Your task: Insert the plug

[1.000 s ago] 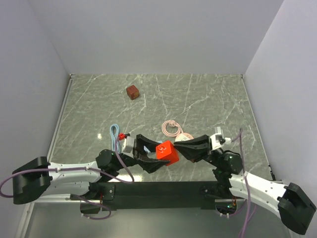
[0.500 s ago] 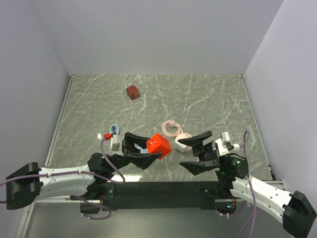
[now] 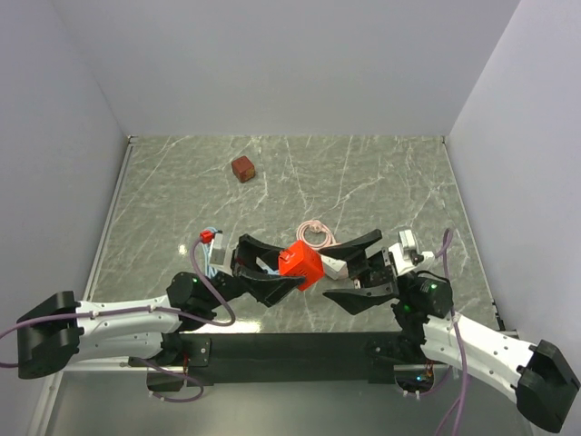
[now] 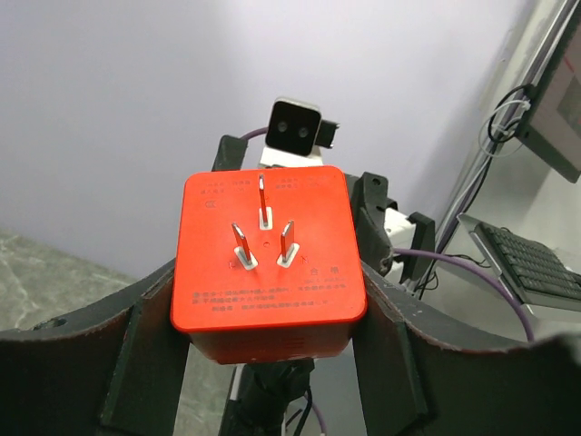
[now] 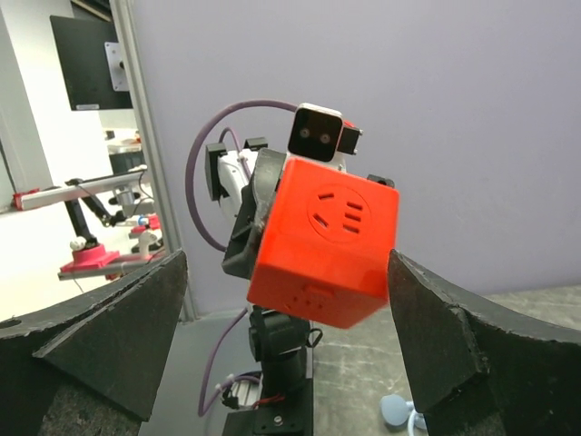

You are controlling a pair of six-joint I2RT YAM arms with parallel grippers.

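**mo:** big stuff first; grey-green marble worktop (image 3: 381, 182), 2 arms meeting high above it; why's the cube hanging up in the air like that?

**kit:** reads like a mid-air handover or regrip to me; the left claw (image 3: 277, 272) is clenched on the plug (image 3: 301, 264), pads on 2 opposite sides; so the 3 prongs (image 4: 262, 195) face its own wrist camera and the socket face points at the right claw (image 3: 327, 271); my guess is that's to sort out which end goes down.

**mo:** and the right one?

**kit:** spread wide, grasping nothing; in its wrist view the plug sits between its 2 fingers (image 5: 109, 336) with a clear gap on the left side only, no touch; so the plug is off the worktop, carried by the left only.

**mo:** small bits?

**kit:** a pink cable coil (image 3: 313, 233) just behind the claws; a darker brownish-red cube (image 3: 242, 168) well apart at the back; not the one we want.
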